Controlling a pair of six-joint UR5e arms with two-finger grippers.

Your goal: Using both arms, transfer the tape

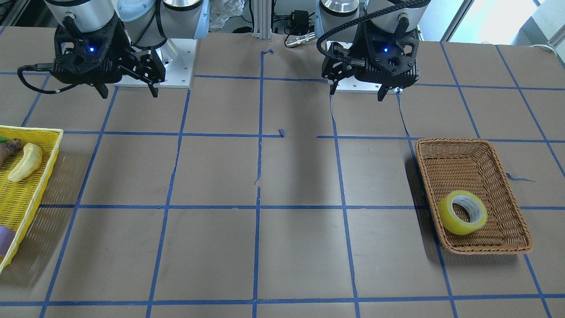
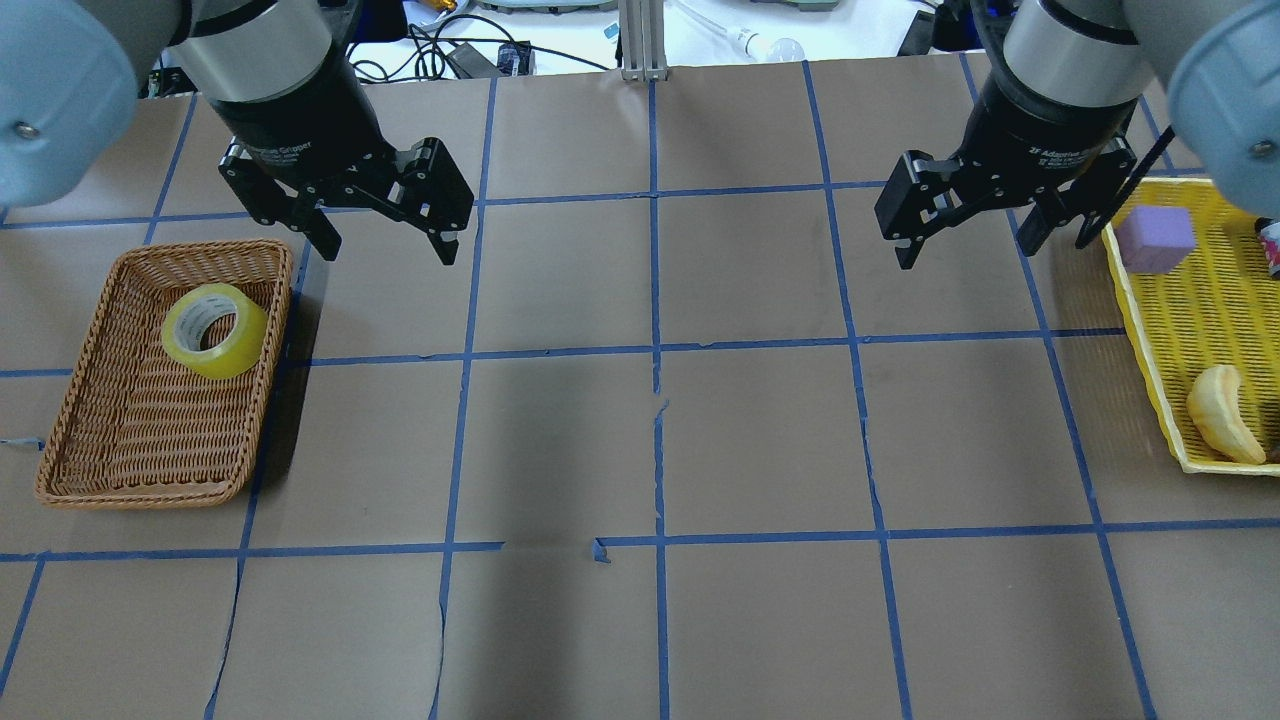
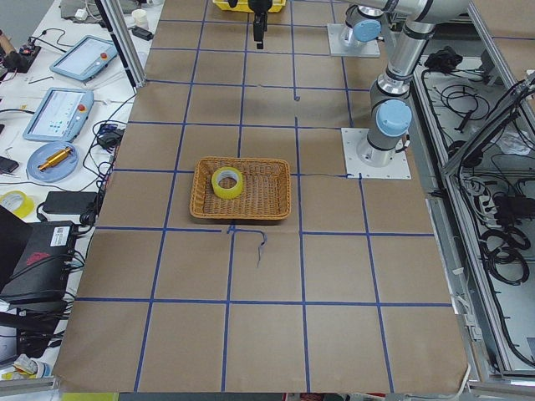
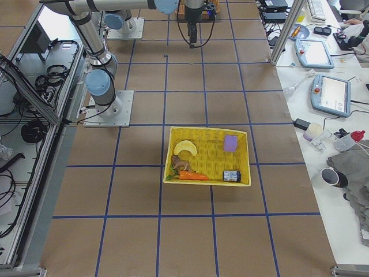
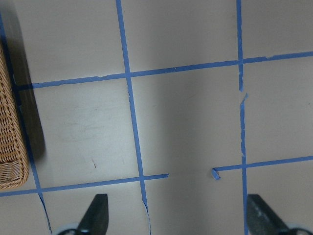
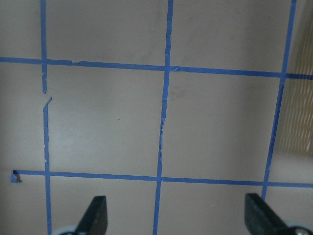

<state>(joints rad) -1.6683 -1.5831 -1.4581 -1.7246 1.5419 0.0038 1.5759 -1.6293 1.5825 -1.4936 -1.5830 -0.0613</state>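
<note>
The yellow tape roll (image 2: 235, 350) with a white core lies in a brown wicker basket (image 2: 140, 495) on the robot's left side of the table. It also shows in the front view (image 1: 448, 216) and the left side view (image 3: 226, 191). My left gripper (image 2: 387, 245) is open and empty, held above the table just to the right of the basket's far end. In the front view it (image 1: 356, 93) is near the robot's base. My right gripper (image 2: 968, 248) is open and empty on the other side, and it also shows in the front view (image 1: 129, 93). The wrist views show open fingertips over the table.
A yellow mesh tray (image 2: 1150, 330) on the robot's right holds a pale banana (image 2: 1220, 410), a purple block (image 2: 1155, 238) and other items. Blue tape grid lines cross the brown table. The basket's corner (image 5: 7, 147) shows at the left wrist view's edge.
</note>
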